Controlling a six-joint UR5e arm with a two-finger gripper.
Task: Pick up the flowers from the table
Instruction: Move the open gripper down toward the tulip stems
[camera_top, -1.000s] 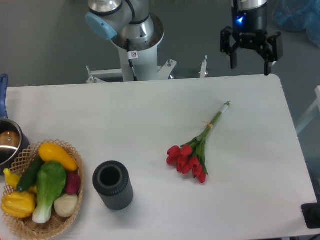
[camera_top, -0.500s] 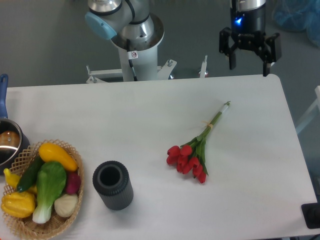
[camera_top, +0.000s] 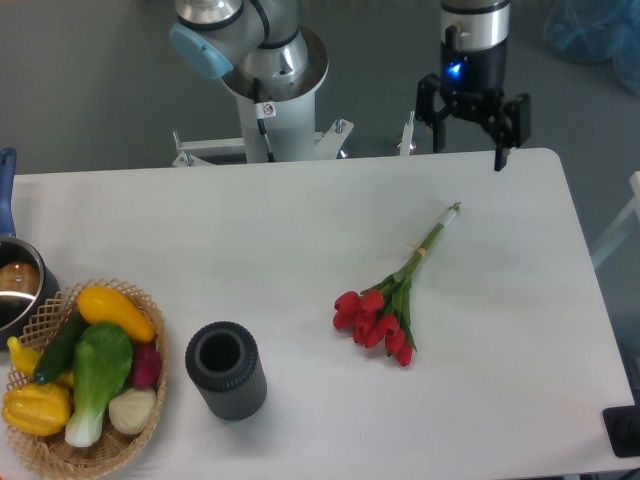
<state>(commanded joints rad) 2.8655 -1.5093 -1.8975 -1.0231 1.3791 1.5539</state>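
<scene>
Table (camera_top: 250, 230) far edge under spread hand (camera_top: 468, 148)

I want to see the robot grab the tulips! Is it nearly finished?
Not yet. Nothing is picked up: the bunch of red tulips with green stems lies flat on the white table. The black two-finger gripper hangs near the table's far edge, jaws open and empty. Reaching, gripping and lifting remain.

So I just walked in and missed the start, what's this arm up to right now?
The arm's claw hangs open over the far edge of the large white tabletop, holding nothing. The small bunch of red tulips with long green stems lies flat on the table, untouched, nearer the camera than the claw. A dark cylindrical cup and a wicker basket of vegetables sit off to the side, not involved.
</scene>
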